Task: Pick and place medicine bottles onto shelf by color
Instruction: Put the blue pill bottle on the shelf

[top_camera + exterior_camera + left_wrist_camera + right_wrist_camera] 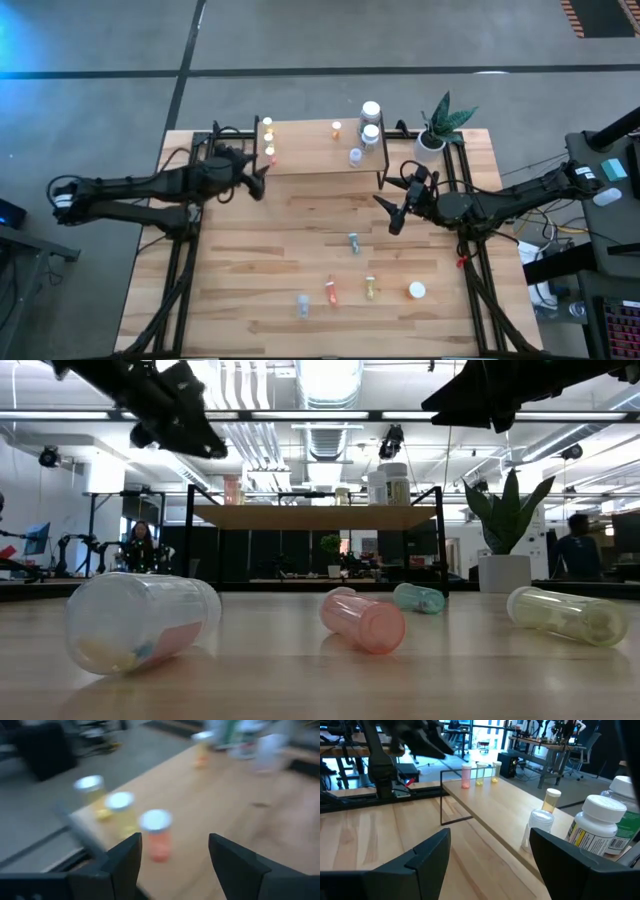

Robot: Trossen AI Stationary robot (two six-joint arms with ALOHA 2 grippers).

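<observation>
The shelf (320, 145) stands at the table's far middle. At its left end stand two yellow bottles (268, 128) and a pink-orange one (157, 835). Toward its right end are an orange vial (336, 128), a clear vial (355, 156) and two larger white-capped bottles (371, 120). Several small bottles lie on the table nearer the front: bluish (353, 242), orange (331, 291), yellow (370, 288) and clear (302, 305). My left gripper (175, 855) hangs open just short of the shelf's left end, holding nothing. My right gripper (390, 212) hovers open near the shelf's right end, holding nothing.
A white pot with a green plant (440, 125) stands at the far right corner beside the shelf. A white cap or pot (417, 290) sits at the front right. Bare tabletop lies between the shelf and the lying bottles. People show in the room beyond.
</observation>
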